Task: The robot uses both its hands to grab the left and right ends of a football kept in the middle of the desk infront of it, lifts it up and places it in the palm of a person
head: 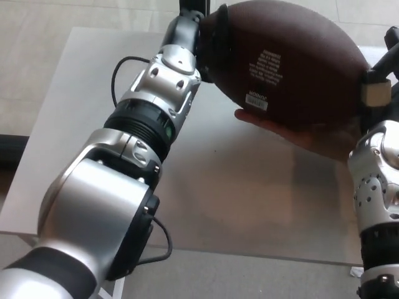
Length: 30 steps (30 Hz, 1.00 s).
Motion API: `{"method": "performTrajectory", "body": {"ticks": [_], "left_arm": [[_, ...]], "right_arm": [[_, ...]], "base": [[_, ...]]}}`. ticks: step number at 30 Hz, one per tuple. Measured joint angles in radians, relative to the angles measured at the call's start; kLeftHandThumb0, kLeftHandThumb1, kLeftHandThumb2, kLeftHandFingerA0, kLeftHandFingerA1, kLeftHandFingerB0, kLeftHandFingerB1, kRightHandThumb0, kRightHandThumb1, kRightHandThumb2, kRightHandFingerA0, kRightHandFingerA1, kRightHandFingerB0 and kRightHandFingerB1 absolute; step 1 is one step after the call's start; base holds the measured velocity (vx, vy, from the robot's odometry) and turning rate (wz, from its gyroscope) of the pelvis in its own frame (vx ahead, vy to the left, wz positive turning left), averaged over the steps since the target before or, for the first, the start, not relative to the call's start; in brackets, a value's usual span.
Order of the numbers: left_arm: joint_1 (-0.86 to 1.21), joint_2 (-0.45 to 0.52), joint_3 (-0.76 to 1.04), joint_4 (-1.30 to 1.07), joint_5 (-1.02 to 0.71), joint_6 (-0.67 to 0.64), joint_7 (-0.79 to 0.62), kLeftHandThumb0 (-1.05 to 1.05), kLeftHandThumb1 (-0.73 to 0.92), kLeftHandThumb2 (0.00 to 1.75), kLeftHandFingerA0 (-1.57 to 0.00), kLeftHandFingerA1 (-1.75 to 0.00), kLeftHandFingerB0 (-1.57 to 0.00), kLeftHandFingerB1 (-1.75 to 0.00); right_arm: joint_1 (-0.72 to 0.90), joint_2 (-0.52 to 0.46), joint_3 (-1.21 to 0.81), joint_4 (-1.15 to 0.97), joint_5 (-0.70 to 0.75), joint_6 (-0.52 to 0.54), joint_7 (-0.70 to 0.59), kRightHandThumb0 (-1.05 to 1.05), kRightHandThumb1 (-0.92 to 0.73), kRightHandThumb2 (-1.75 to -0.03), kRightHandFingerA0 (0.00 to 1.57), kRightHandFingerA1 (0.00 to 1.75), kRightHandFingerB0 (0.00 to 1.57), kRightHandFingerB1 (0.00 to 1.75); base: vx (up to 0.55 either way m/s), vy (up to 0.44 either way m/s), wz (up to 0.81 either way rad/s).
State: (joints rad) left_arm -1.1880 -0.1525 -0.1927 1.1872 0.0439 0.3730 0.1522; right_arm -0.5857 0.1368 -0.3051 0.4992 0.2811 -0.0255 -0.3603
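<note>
Football [293, 62] dark brown pebbled leather, dull sheen, my left forearm [156, 106] glossy silver plastic shells with matt black ribbed joints, worktop [81, 93] matt pale grey, smooth.

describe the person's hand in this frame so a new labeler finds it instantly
Start at the pale grey desk, then go to the big dark brown football held above its far right part between the robot's left hand and right hand. The person's hand lies palm-up just beneath the ball, the only bare skin among metal and black parts.
</note>
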Motion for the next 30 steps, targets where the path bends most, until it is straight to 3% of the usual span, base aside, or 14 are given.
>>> {"method": "performTrajectory", "body": {"ticks": [1, 2, 6, 9, 10, 12, 14, 15, 18, 20, 21, 24, 25, 30], "left_arm": [[0.003, -0.001, -0.010, 0.001, 0.007, 0.001, -0.002, -0.89, 0.79, 1.23, -0.98, -1.38, -0.30, -0.53], [0.008, -0.002, -0.021, 0.000, 0.015, 0.002, -0.005, -0.95, 0.85, 1.29, -1.01, -1.41, -0.25, -0.50], [0.024, -0.004, -0.040, 0.000, 0.038, 0.006, -0.016, -0.95, 0.92, 0.79, -0.85, -1.57, -0.42, -0.60], [0.027, -0.009, -0.041, -0.003, 0.050, 0.011, -0.019, -0.80, 0.74, 1.21, -0.74, -1.15, 0.00, -0.43], [0.028, -0.012, -0.039, -0.005, 0.052, 0.011, -0.019, -0.99, 0.81, 1.18, -0.19, -0.66, -0.09, -0.18], [0.030, -0.017, -0.024, -0.013, 0.053, 0.012, -0.020, -0.95, 0.79, 1.24, 0.00, -0.50, -0.09, -0.08], [0.033, -0.022, -0.005, -0.023, 0.052, 0.012, -0.021, -1.02, 0.80, 1.26, 0.00, -0.56, -0.06, 0.00], [0.036, -0.023, 0.008, -0.032, 0.050, 0.012, -0.021, -1.03, 0.82, 1.26, -0.04, -0.31, 0.00, 0.00], [0.045, -0.031, 0.058, -0.061, 0.038, 0.012, -0.026, -1.00, 0.78, 1.25, 0.00, -0.62, -0.05, -0.03], [0.047, -0.036, 0.088, -0.080, 0.027, 0.013, -0.032, -0.97, 0.74, 1.21, -0.03, -0.53, 0.00, -0.06], [0.047, -0.036, 0.104, -0.094, 0.022, 0.013, -0.037, -1.03, 0.86, 1.29, 0.00, -0.19, 0.00, -0.01], [0.050, -0.024, 0.122, -0.160, 0.015, 0.013, -0.055, -0.97, 0.92, 0.85, 0.00, -0.20, 0.00, -0.17], [0.050, -0.022, 0.127, -0.181, 0.013, 0.013, -0.063, -0.94, 0.81, 1.28, -0.03, -0.33, -0.05, -0.08], [0.086, 0.013, 0.179, -0.341, -0.009, 0.016, -0.096, -0.93, 0.81, 1.24, -0.09, -0.61, 0.00, -0.11]], "right_arm": [[0.000, 0.000, -0.005, 0.004, 0.001, -0.002, -0.001, -0.82, -0.76, -1.13, 0.58, 0.61, 0.37, 0.49], [-0.001, 0.001, -0.011, 0.008, 0.001, -0.004, -0.002, -0.82, -0.92, -0.70, 0.61, 0.46, 0.45, 0.35], [-0.008, 0.003, -0.025, 0.042, 0.002, -0.017, -0.007, -0.77, -0.74, -1.11, 0.49, 0.57, 0.35, 0.49], [-0.008, 0.000, -0.031, 0.047, 0.002, -0.015, -0.009, -0.83, -0.92, -0.69, 0.51, 0.40, 0.37, 0.32], [-0.008, -0.002, -0.032, 0.047, 0.002, -0.012, -0.009, -0.90, -0.81, -0.82, 0.33, 0.42, 0.24, 0.33], [-0.003, -0.015, -0.025, 0.039, 0.000, -0.003, -0.007, -0.83, -0.92, -0.71, 0.31, 0.36, 0.23, 0.28], [0.000, -0.029, -0.016, 0.031, -0.004, 0.008, -0.005, -0.90, -0.79, -1.14, 0.40, 0.62, 0.10, 0.38], [0.001, -0.040, -0.008, 0.025, -0.006, 0.019, -0.003, -0.98, -0.80, -1.09, 0.90, 1.40, 0.06, 0.35], [0.005, -0.083, 0.019, -0.020, -0.011, 0.060, 0.017, -0.93, -0.75, -1.15, 0.09, 0.61, 0.00, 0.20], [0.012, -0.111, 0.030, -0.055, -0.011, 0.084, 0.036, -1.05, -0.76, -1.22, 0.57, 1.19, 0.00, 0.06], [0.015, -0.128, 0.036, -0.075, -0.011, 0.100, 0.046, -1.00, -0.78, -1.22, 0.04, 0.13, 0.05, 0.04], [0.026, -0.184, 0.046, -0.135, -0.009, 0.125, 0.087, -1.03, -0.92, -0.82, 0.00, 0.08, 0.00, 0.14], [0.030, -0.200, 0.048, -0.155, -0.008, 0.134, 0.102, -1.04, -0.80, -1.27, 0.00, 0.06, 0.01, 0.09], [0.070, -0.279, 0.054, -0.255, -0.006, 0.162, 0.156, -1.05, -0.80, -1.28, 0.00, 0.07, 0.00, 0.07]], "base": [[0.00, 0.000, 0.00], [0.00, 0.000, 0.00], [0.00, 0.000, 0.00], [0.00, 0.000, 0.00], [0.00, 0.000, 0.00], [0.00, 0.000, 0.00], [0.00, 0.000, 0.00], [0.00, 0.000, 0.00], [0.00, 0.000, 0.00], [0.00, 0.000, 0.00], [0.00, 0.000, 0.00], [0.00, 0.000, 0.00], [0.00, 0.000, 0.00], [0.00, 0.000, 0.00]]}}
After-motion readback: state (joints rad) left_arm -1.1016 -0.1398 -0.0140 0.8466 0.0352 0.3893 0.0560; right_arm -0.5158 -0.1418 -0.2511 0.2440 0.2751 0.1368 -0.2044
